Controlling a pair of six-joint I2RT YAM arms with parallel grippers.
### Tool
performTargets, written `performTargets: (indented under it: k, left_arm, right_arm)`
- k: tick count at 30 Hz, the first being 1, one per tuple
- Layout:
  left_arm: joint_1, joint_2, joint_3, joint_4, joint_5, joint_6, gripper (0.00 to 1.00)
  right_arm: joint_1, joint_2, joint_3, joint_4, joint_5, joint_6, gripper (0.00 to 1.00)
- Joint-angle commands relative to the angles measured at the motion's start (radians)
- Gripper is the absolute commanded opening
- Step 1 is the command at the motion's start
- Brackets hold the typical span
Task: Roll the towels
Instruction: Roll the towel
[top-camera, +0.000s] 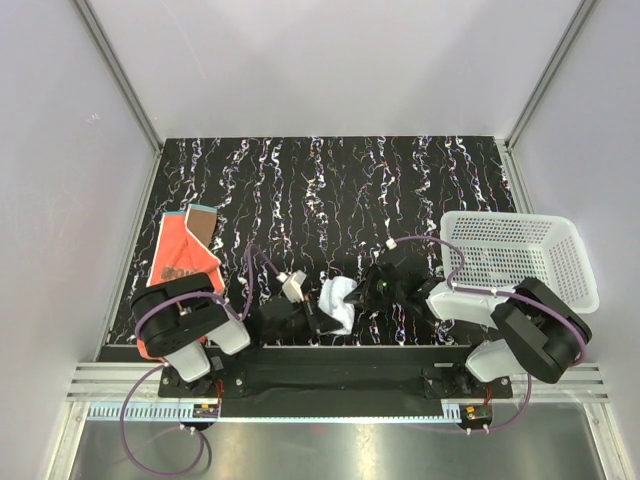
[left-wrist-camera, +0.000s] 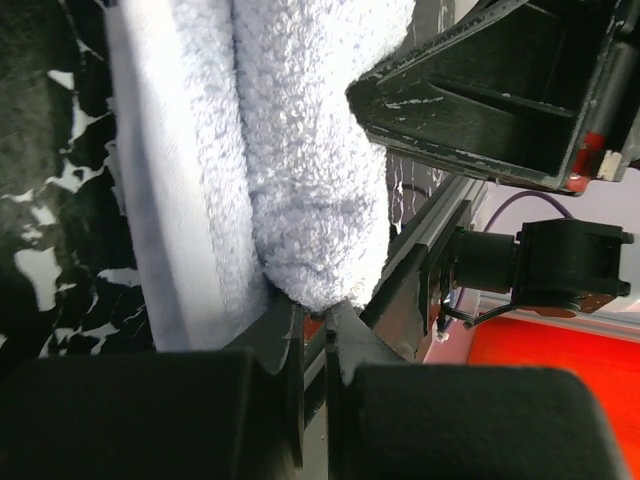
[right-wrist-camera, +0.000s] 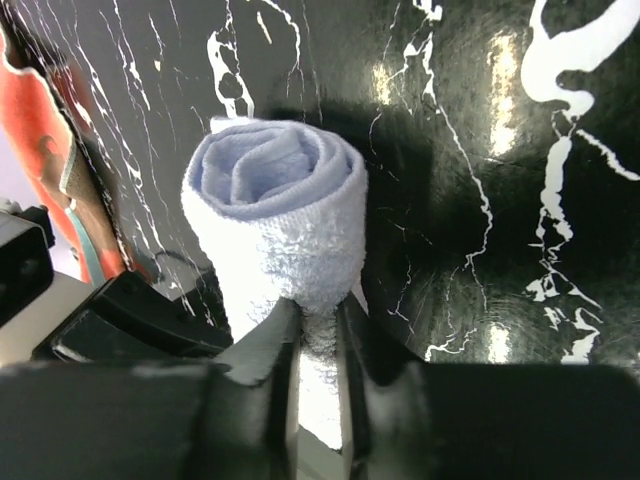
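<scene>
orange towel (top-camera: 182, 252): near end under left arm (top-camera: 185, 318)
white towel (left-wrist-camera: 310, 150): top cut off, left wrist view
basket (top-camera: 520, 232): corner behind right arm (top-camera: 535, 335)

The rolled towel (top-camera: 338, 303) lies near the front middle of the surface (top-camera: 330, 190), the flat towel (top-camera: 185, 250) to its left, the basket (top-camera: 560, 262) to its right.

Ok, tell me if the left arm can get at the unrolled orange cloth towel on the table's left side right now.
Probably not yet: the left gripper is shut on the rolled white terry towel. The orange towel lies close beside that arm, so it is likely reachable after release.
</scene>
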Motion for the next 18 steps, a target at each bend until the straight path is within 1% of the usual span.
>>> performTargets:
  k: [1,2,3,5,6,8,9,10,11,12,13,14,15,16,17,18]
  left_arm:
    - [-0.007,-0.025,0.054,-0.133,0.067,0.076,0.01]
    - [-0.007,-0.043,0.084,-0.175,0.064,0.088,0.03]
    - [-0.007,-0.054,0.101,-0.276,0.059,0.102,0.03]
    - [-0.007,-0.088,0.143,-0.385,0.039,0.152,0.03]
    - [-0.007,-0.097,0.182,-0.480,0.032,0.171,0.04]
    - [-0.013,-0.132,0.216,-0.567,-0.009,0.215,0.04]
    - [-0.018,-0.146,0.256,-0.664,-0.033,0.231,0.08]
    - [-0.030,-0.163,0.275,-0.721,-0.059,0.263,0.12]
    - [-0.039,-0.193,0.302,-0.777,-0.127,0.278,0.16]
    - [-0.048,-0.206,0.350,-0.886,-0.163,0.295,0.24]
    - [-0.071,-0.232,0.376,-0.939,-0.235,0.321,0.28]
    - [-0.083,-0.243,0.397,-0.987,-0.270,0.333,0.33]
    - [-0.096,-0.250,0.417,-1.065,-0.299,0.341,0.40]
    - [-0.114,-0.266,0.452,-1.082,-0.351,0.362,0.51]
    - [-0.125,-0.270,0.469,-1.126,-0.385,0.369,0.56]
    - [-0.136,-0.275,0.488,-1.198,-0.422,0.373,0.59]
  right_arm:
    - [-0.003,0.011,-0.002,0.000,0.026,-0.001,0.13]
    - [-0.003,0.006,0.004,-0.026,0.044,-0.004,0.12]
    - [-0.001,-0.006,0.024,-0.097,0.058,-0.006,0.10]
    - [-0.001,-0.017,0.045,-0.154,0.088,-0.015,0.09]
    - [-0.001,-0.023,0.070,-0.246,0.099,-0.016,0.09]
    - [0.000,-0.025,0.099,-0.350,0.130,-0.024,0.07]
    - [0.003,-0.022,0.132,-0.384,0.142,-0.029,0.07]
    - [0.008,-0.023,0.148,-0.415,0.156,-0.030,0.06]
    - [0.011,-0.020,0.163,-0.446,0.176,-0.029,0.05]
    - [0.019,-0.018,0.194,-0.504,0.176,-0.029,0.05]
    - [0.023,-0.017,0.209,-0.529,0.205,-0.029,0.05]
    - [0.025,-0.015,0.222,-0.552,0.220,-0.027,0.05]
    - [0.029,-0.008,0.243,-0.590,0.228,-0.026,0.05]
    - [0.037,-0.005,0.252,-0.605,0.236,-0.023,0.05]
    - [0.040,0.003,0.258,-0.628,0.246,-0.017,0.05]
    - [0.042,0.008,0.266,-0.635,0.247,-0.009,0.06]
